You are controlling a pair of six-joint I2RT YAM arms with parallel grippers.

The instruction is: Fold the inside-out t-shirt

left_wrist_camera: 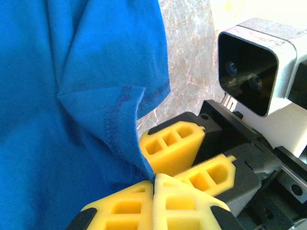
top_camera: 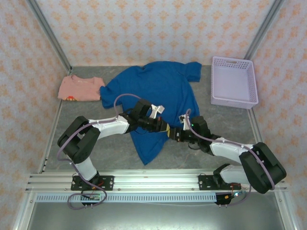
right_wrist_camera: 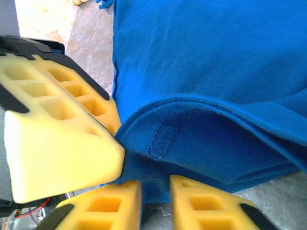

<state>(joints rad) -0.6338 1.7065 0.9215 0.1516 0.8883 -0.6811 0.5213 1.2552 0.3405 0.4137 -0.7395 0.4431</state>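
Now: the inside-out t-shirt (top_camera: 158,88) lies mid-way across the table (top_camera: 225,124), long axis running far edge to near edge, narrow tail nearest the arms. Left gripper (left_wrist_camera: 153,187) is clenched on the shirt's right hem. Right gripper (right_wrist_camera: 154,184) sits just beside it, hem between its fingers, pinch unclear. Both equally near. Bare room toward the near-left corner; basket (top_camera: 233,81) far-right, pink shirt (top_camera: 80,88) far-left.

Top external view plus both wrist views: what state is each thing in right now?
blue t-shirt: lying rumpled on the table, not folded, hem edge pinched.
left gripper: shut on the blue t-shirt.
right gripper: closing on the blue t-shirt, right beside the left gripper.
pink shirt: folded, at the far left.
basket: upright, empty.
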